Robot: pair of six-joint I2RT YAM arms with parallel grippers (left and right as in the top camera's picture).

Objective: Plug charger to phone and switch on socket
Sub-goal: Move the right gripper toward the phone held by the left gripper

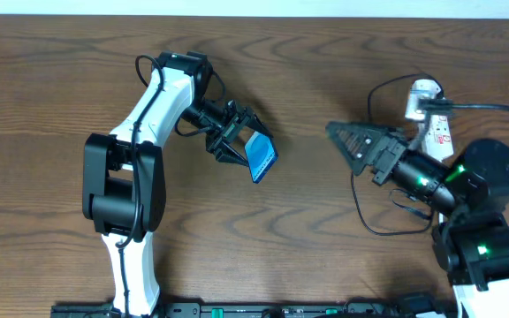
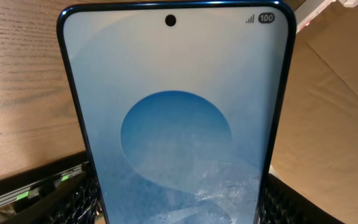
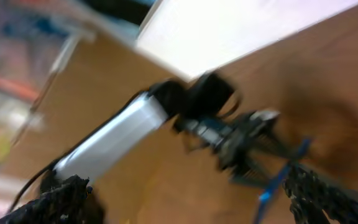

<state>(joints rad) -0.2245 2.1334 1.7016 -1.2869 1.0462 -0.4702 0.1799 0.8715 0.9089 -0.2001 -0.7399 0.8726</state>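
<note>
Blue-teal rectangular smartphone (image 1: 262, 156) overhead: clamped in left claw (image 1: 241, 141), over brown wooden bench (image 1: 307, 256); right claw (image 1: 343, 137) spread, empty. Thin black charger cable (image 1: 358, 210) loose, unplugged, near long white power strip (image 1: 435, 132). Left wrist: screen filling view. Right wrist: blurred. Plugging outstanding; switch state unreadable.

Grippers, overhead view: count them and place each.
2. The left gripper, left of centre, is shut on the phone; the right gripper, open, is right of centre beside the socket. None looks hidden.
</note>
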